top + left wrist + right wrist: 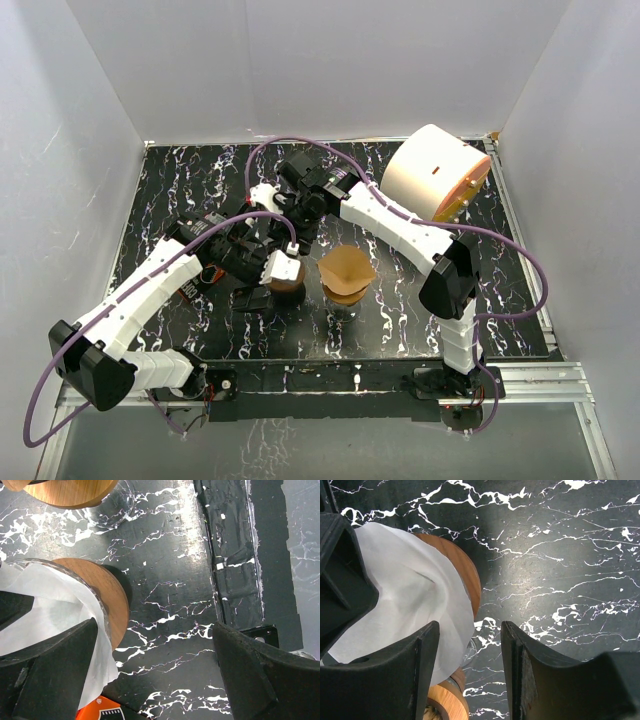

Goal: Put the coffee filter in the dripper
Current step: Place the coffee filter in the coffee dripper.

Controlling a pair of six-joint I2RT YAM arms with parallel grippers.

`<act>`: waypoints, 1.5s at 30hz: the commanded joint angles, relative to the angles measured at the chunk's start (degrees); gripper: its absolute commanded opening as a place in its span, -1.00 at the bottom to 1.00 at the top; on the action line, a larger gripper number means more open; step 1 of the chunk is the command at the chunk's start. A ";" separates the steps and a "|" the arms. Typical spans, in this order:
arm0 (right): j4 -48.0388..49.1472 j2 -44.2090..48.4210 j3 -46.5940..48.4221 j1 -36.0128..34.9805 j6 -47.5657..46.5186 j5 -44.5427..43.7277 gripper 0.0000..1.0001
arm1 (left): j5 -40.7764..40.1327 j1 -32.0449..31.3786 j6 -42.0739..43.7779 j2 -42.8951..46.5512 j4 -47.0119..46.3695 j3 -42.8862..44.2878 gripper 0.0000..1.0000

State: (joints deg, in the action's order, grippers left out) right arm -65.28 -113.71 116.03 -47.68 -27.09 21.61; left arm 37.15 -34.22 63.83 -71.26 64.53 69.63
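The white filter (45, 600) sits loosely in the wood-collared dripper (114, 605), just beside one tip of the wide-spread left fingers (50, 675) and off-centre from the spread, empty right fingers (385, 680), both arms equally near.

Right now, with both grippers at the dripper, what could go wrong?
1. The white coffee filter lies rumpled and drapes over one side of the dripper, not seated; it could slip out.
2. The open left gripper has one finger right beside the paper, so pulling away may drag it.
3. The open right gripper crowds the same dripper, and the second dripper with a brown filter stands close; a bump seems possible.
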 commanded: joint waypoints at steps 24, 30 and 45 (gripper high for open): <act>-2.48 1.87 6.50 -0.02 -2.33 5.63 0.13 | -0.05 0.28 -1.59 0.82 1.21 5.94 0.97; -3.10 1.90 8.36 0.03 -2.11 6.97 0.15 | -1.14 0.31 -2.15 0.86 1.04 7.43 0.97; -0.83 4.55 12.28 3.92 1.43 6.73 0.20 | -1.64 0.50 -7.36 -0.02 0.45 14.68 0.97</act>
State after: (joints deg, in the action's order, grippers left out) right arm -67.59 -113.62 124.11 -45.56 -27.46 26.30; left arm 35.07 -34.24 58.78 -71.33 66.08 80.55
